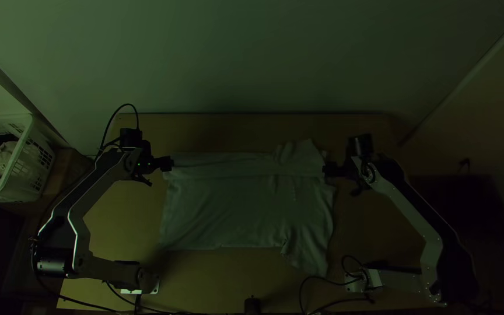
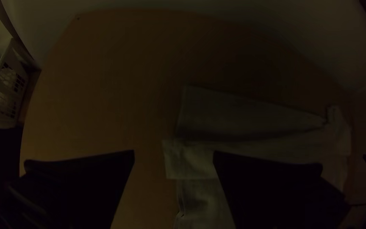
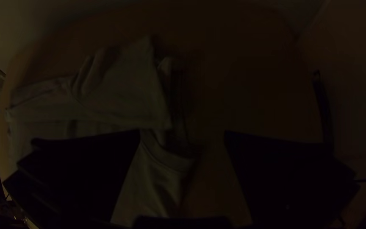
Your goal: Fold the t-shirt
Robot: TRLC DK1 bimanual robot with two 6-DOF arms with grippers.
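Note:
The pale t-shirt (image 1: 228,204) lies on the table, its far long side folded over in a strip, one sleeve (image 1: 307,256) spread toward the near edge. At the strip's left end is my left gripper (image 1: 170,163); my right gripper (image 1: 326,170) is at its right end, by the collar side. In the left wrist view, my left gripper (image 2: 173,154) stands open above the edge of the shirt (image 2: 250,148). My right gripper (image 3: 182,135) is open too, over the rumpled end of the shirt (image 3: 119,93) in the right wrist view, nothing held between its fingers.
A white laundry basket (image 1: 24,166) with cloth inside stands left of the table. Bare wooden table (image 1: 217,129) runs along the far side, below the wall. Cables lie near both arm bases, and a small dark object (image 1: 252,305) is at the near edge.

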